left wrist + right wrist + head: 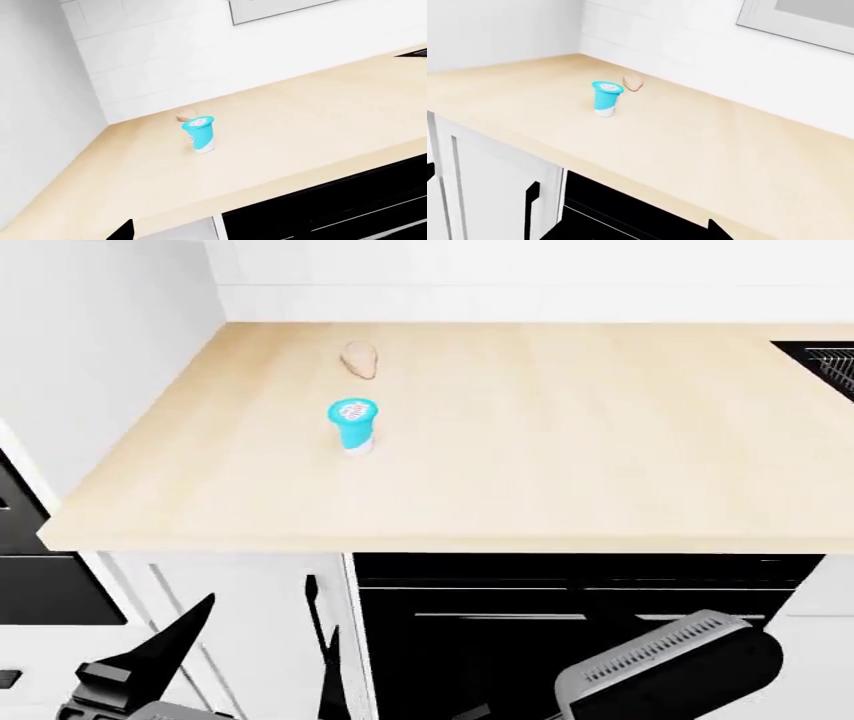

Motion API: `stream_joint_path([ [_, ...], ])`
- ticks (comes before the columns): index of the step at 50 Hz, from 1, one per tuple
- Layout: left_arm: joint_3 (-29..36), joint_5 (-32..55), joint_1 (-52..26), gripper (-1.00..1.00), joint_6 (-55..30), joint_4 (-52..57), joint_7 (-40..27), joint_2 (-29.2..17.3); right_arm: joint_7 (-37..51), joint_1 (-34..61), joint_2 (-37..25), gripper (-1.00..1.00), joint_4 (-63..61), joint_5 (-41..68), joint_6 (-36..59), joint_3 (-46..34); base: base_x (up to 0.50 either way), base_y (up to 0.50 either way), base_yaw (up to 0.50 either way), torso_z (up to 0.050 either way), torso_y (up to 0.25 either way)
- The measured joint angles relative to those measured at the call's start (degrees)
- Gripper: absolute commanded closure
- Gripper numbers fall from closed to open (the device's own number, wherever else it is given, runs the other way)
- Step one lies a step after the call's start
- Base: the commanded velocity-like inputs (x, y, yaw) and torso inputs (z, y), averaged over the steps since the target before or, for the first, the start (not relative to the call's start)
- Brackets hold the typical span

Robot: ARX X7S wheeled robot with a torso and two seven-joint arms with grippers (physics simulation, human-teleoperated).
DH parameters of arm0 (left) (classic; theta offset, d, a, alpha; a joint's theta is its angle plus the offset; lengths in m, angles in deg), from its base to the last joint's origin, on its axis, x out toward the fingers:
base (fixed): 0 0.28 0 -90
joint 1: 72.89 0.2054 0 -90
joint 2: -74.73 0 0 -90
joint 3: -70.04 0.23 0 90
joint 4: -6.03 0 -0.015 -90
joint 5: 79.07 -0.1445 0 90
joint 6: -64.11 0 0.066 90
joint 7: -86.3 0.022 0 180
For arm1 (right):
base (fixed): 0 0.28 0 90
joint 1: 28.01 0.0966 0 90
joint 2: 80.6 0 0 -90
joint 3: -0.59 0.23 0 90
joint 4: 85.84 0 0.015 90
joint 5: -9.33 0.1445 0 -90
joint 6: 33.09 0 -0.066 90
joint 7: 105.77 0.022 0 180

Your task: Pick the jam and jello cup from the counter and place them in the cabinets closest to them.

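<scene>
standing upright on the wooden counter [561,440], the blue jello cup [354,425] sits just in front of a small tan lump [362,359] near the back wall. both arms hang low by the cabinet fronts; whether either gripper is clenched or released, i cannot tell.

No text can be read anywhere. The blue cup [354,425] on the table [561,440] bears a pale printed patch on its lid, too blurred to make out.
</scene>
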Motion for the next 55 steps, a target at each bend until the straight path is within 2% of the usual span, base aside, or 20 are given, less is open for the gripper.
stream_joint_path([
  [20, -0.6, 0.2, 0.5, -1.00, -0.3, 0.0, 0.0, 0.2, 0.0, -0.9, -0.1, -1.00, 0.0, 0.0, 0.0, 0.5, 0.00, 0.50, 0.00, 0.000, 0.000],
  [29, -0.9, 0.4, 0.6, -1.00, -0.5, 0.0, 0.0, 0.3, 0.0, -0.6, 0.0, -1.00, 0.0, 0.0, -1.6, -0.3, 0.02, 0.00, 0.00, 0.000, 0.000],
  [55, -0.3, 0.1, 0.4, -1.00, -0.2, 0.0, 0.0, 0.2, 0.0, 2.0, 0.8, -1.00, 0.0, -1.7, -5.6, -4.6, 0.49, 0.00, 0.00, 0.000, 0.000],
])
